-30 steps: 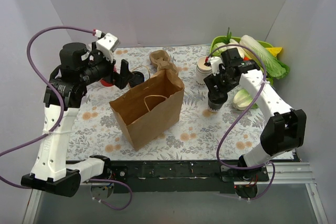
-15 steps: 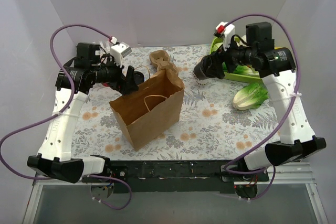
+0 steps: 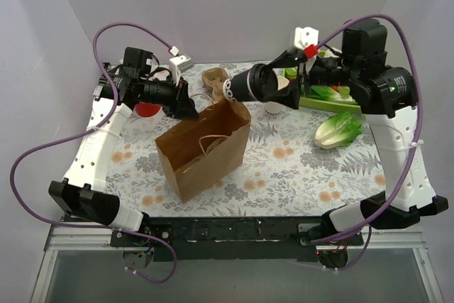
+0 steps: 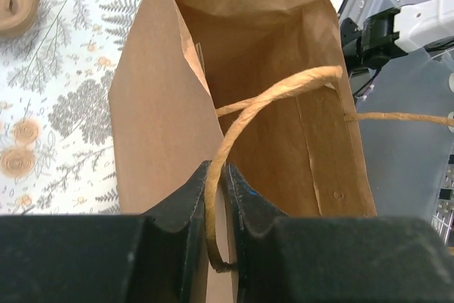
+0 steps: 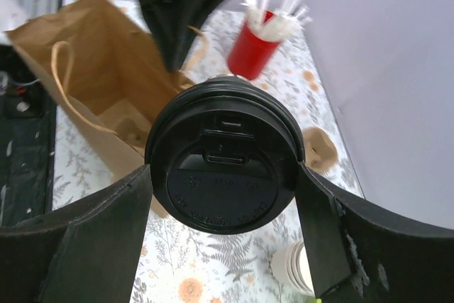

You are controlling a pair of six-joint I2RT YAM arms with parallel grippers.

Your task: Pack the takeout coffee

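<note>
The takeout coffee, a black paper cup with a black lid, hangs tipped on its side just above the far rim of the brown paper bag. My right gripper is shut on it, one finger on each side of the lid. My left gripper is shut on the bag's far twine handle at the bag's far left corner, and the bag's mouth gapes open. The tan pulp carrier lies on the table behind the bag.
A red cup of white straws stands behind the left arm. A white cup sits under the right gripper. A green tray of vegetables and a loose cabbage lie at the right. White walls enclose the flowered tabletop.
The left gripper moved right to the bag and shut on its handle. The right arm lifted the coffee off the table and carried it left, up to the bag's mouth.
</note>
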